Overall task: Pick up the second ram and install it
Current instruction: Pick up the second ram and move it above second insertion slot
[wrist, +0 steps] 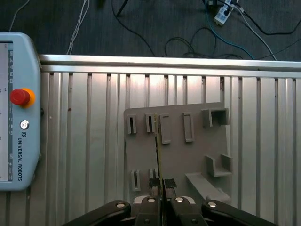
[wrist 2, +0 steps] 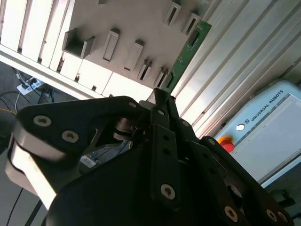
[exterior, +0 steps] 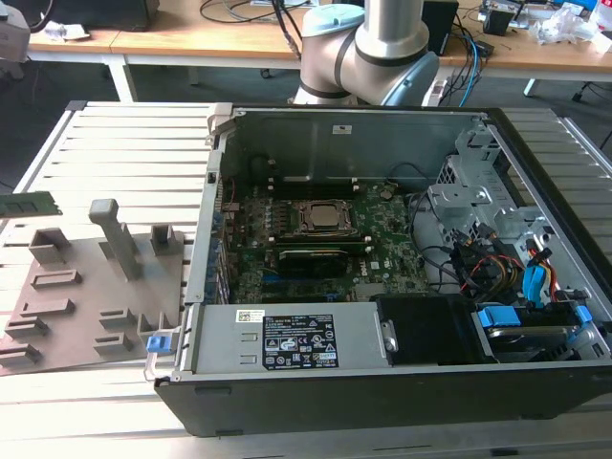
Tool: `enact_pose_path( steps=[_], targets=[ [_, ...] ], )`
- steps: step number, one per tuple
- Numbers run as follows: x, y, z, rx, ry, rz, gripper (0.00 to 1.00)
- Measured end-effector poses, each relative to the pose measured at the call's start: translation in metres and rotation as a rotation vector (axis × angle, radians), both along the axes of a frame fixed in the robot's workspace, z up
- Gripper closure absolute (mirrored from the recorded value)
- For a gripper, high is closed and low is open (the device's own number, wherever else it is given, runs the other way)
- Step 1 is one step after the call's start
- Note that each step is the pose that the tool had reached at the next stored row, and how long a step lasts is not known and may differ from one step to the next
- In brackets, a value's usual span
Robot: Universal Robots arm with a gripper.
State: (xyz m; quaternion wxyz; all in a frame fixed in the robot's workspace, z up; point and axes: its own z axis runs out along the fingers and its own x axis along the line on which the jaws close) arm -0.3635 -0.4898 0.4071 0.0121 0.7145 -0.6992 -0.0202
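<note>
Hand [wrist: 161, 184] clamped on the second ram [wrist: 157, 150], held edge-on over the holder tray [wrist: 188, 157]; its gripped end is concealed within the grasp.

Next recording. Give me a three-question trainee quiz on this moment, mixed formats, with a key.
1. True or false: the gripper is shut on the thin green circuit-board ram stick.
2. Multiple choice: in the first wrist view, the stick is seen against A) the grey plastic holder tray, B) a blue cloth, C) a keyboard.
3. Fill in: in the exterior view, the stick is at the view's ____ edge, apart from the open black computer case.

Key: 1 true; 2 A; 3 left.
</note>
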Motion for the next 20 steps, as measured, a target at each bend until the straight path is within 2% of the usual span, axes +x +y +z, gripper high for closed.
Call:
enact_pose_path(
  steps=[3,5,9,16,20],
  targets=[
    [0.007,0.0000,0.0000,-0.0001,0.0000,0.000,0.86],
    [0.019,-0.0001,0.0000,0.0000,0.0000,0.000,0.86],
    [0.032,0.0000,0.0000,-0.0001,0.0000,0.000,0.86],
    [0.045,0.0000,0.0000,-0.0001,0.0000,0.000,0.86],
    [0.056,0.0000,-0.0001,-0.0001,0.0000,0.000,0.86]
  ],
)
